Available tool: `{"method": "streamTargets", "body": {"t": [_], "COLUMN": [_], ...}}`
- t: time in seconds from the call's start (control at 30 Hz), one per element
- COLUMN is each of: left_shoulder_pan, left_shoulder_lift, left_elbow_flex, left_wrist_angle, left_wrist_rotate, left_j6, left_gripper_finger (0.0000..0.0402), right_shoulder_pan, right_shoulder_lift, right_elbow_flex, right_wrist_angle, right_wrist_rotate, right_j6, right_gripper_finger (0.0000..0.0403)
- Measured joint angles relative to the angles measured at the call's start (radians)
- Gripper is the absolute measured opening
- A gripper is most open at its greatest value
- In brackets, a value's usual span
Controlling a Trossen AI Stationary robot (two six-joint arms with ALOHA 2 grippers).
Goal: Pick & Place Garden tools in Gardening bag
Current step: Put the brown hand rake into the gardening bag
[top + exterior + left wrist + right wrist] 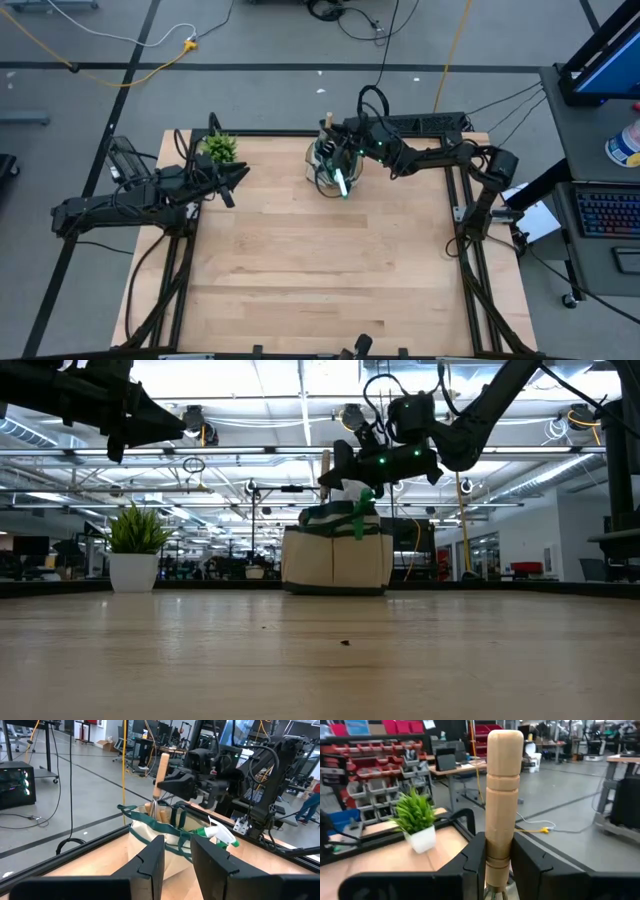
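Pale wooden table (330, 270) fills the middle of the workshop floor, with cables trailing across the grey concrete behind it and rows of ceiling lights overhead. At the far edge of the table stands the beige bag (336, 559) with its dark green trim. A green spray bottle (341, 183) with a white nozzle stands in the bag, its head sticking out over the rim. The right gripper (336, 138) hovers just over the bag's mouth, its two dark fingers (473, 862) pinching the pale wooden handle (502, 795) of a tool that stands upright between them; the metal end below the fingers is hidden, so I cannot tell which tool it is. Other wooden handles (156, 811) poke up inside the bag. Off to the far left corner sits a small potted plant (219, 148) in a white pot. The left gripper (238, 177) hangs just beside that plant, well apart from the bag, holding nothing, its fingers (150, 862) only a narrow gap apart.
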Motion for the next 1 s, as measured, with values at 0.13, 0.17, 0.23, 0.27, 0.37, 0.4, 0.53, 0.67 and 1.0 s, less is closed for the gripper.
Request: {"method": "streamTargets", "body": {"t": [0.13, 0.17, 0.23, 0.27, 0.37, 0.4, 0.53, 0.67, 1.0], "left_shoulder_pan": [0.000, 0.000, 0.000, 0.000, 0.000, 0.000, 0.000, 0.000, 0.000], "left_shoulder_lift": [0.000, 0.000, 0.000, 0.000, 0.000, 0.000, 0.000, 0.000, 0.000], "left_elbow_flex": [0.000, 0.000, 0.000, 0.000, 0.000, 0.000, 0.000, 0.000, 0.000], "left_wrist_angle": [0.000, 0.000, 0.000, 0.000, 0.000, 0.000, 0.000, 0.000, -0.011], "left_wrist_rotate": [0.000, 0.000, 0.000, 0.000, 0.000, 0.000, 0.000, 0.000, 0.000], "left_j6": [0.000, 0.000, 0.000, 0.000, 0.000, 0.000, 0.000, 0.000, 0.002], "left_gripper_finger": [0.0099, 0.0099, 0.0099, 0.0099, 0.0099, 0.0099, 0.0099, 0.0099, 0.0099], "right_shoulder_pan": [-0.001, 0.000, 0.003, 0.007, 0.014, 0.015, 0.021, 0.021, 0.028], "right_shoulder_lift": [0.000, 0.000, 0.001, 0.008, 0.043, 0.058, 0.128, 0.156, 0.159], "right_elbow_flex": [0.000, 0.000, 0.000, 0.000, 0.000, 0.000, 0.002, 0.002, 0.003], "right_wrist_angle": [-0.018, -0.021, -0.030, -0.026, -0.011, 0.001, 0.103, 0.134, 0.050], "right_wrist_rotate": [0.000, 0.000, -0.001, -0.001, 0.001, 0.000, 0.000, 0.000, -0.003], "right_j6": [0.005, 0.012, 0.022, 0.023, 0.046, 0.053, 0.076, 0.078, -0.004], "right_gripper_finger": [0.0059, 0.0059, 0.0059, 0.0059, 0.0059, 0.0059, 0.0059, 0.0059, 0.0059]}}
